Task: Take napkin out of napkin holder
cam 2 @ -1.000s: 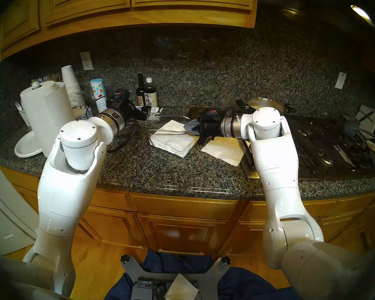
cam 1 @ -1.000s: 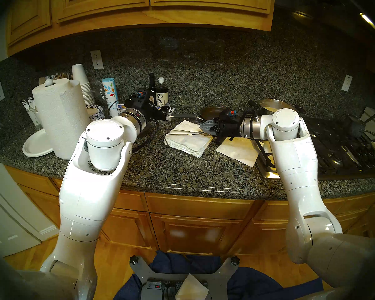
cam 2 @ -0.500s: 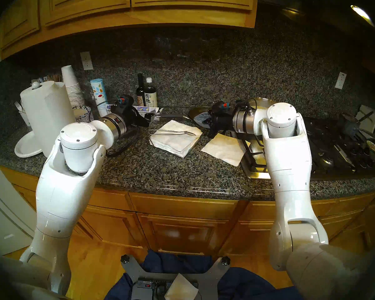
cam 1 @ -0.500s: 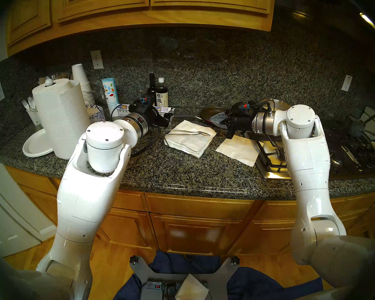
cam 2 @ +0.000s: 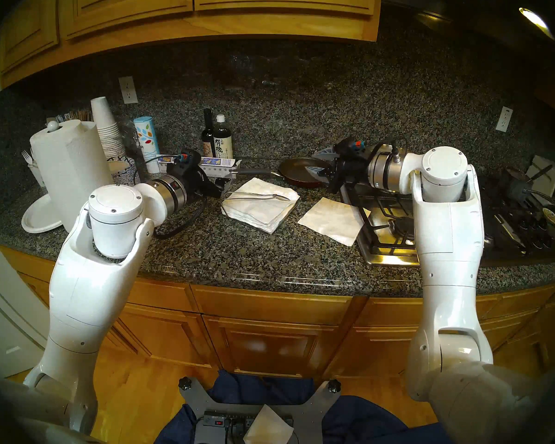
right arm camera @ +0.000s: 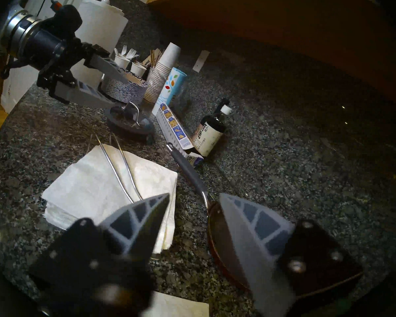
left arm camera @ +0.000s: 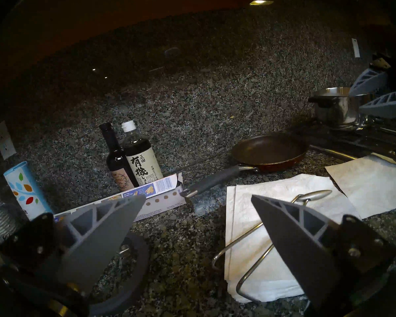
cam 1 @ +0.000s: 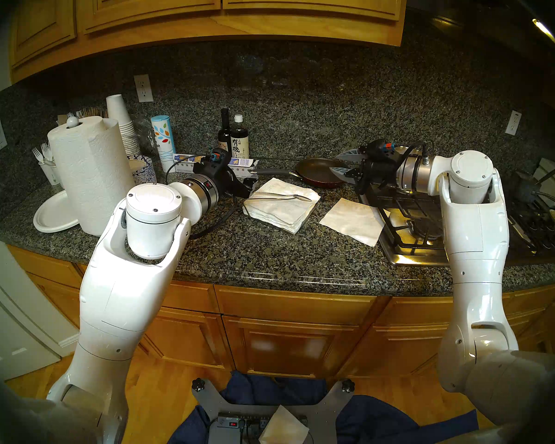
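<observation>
Beside the napkin holder (cam 1: 277, 206) lies napkin (cam 1: 353, 220); both tools apart, empty

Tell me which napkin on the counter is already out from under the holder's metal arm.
The single napkin lying flat by the stove's edge, right of the napkin holder. The stacked ones remain under the holder's arm.

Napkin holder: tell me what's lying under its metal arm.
Under the napkin holder's metal arm lies a stack of white napkins. The holder's base is mostly covered by the stack. One loose napkin lies apart, beside it.
</observation>
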You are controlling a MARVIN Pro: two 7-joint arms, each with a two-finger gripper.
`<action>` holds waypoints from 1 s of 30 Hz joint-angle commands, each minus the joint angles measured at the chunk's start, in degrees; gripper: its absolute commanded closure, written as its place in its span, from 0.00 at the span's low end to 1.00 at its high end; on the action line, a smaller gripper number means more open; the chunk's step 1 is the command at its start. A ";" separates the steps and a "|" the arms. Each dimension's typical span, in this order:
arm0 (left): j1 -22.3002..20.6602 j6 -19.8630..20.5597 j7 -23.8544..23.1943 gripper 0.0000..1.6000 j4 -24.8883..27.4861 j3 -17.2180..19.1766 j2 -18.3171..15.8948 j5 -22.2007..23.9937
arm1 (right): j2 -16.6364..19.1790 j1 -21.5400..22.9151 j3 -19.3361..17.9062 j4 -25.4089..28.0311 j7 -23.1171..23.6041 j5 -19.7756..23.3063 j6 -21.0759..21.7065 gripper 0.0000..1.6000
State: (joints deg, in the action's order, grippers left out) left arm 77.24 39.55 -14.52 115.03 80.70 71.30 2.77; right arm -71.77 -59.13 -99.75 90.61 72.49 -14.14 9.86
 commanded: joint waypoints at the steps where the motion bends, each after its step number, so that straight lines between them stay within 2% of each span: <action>1: -1.21 -0.86 0.40 0.00 1.59 0.46 0.38 -0.04 | 0.27 0.65 -1.22 2.59 -0.57 0.23 0.26 0.04; 2: -1.19 -0.86 0.39 0.00 1.61 0.46 0.38 -0.04 | 0.23 0.62 -1.24 2.61 -0.60 0.21 0.28 0.00; 30: -0.73 -2.48 1.95 0.00 2.06 0.57 0.69 0.43 | -0.37 0.15 -1.83 2.80 -2.18 0.07 -0.24 0.00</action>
State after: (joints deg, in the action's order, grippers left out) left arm 78.11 38.26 -12.60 115.27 80.86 71.97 3.31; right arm -72.17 -60.47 -101.01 91.85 70.97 -14.20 9.61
